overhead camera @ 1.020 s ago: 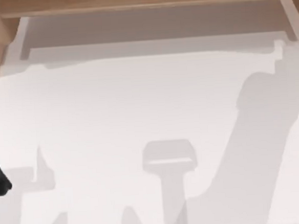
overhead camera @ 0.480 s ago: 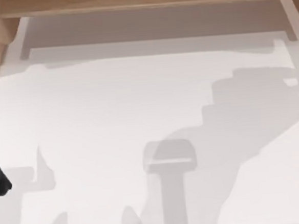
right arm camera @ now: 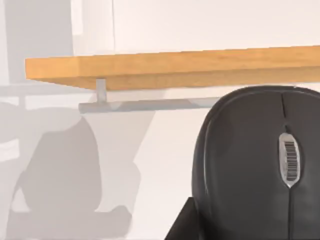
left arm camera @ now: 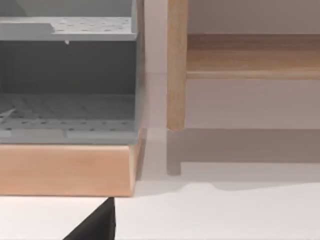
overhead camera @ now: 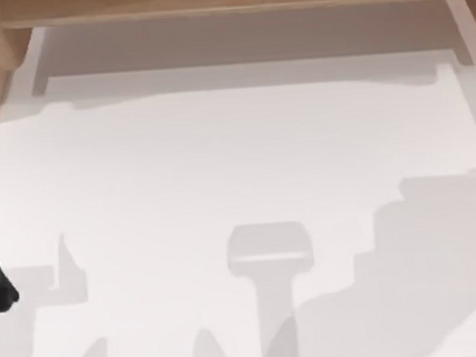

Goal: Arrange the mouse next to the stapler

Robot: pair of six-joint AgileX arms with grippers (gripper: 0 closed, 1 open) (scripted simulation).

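No readable text, label, brand or number appears anywhere; the mouse point(right arm camera: 260, 165) at the lower right of the right wrist view carries no legible markings.

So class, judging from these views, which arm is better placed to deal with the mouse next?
Right, most likely. The black mouse sits large and close before the right wrist camera. The left wrist camera faces a grey tray on a wooden ledge.

The top view looks straight down on the tabletop point(overhead camera: 221, 163); the left wrist view sits low, facing the wooden shelf point(right arm camera: 175, 67), and the right one looks down on the mouse.
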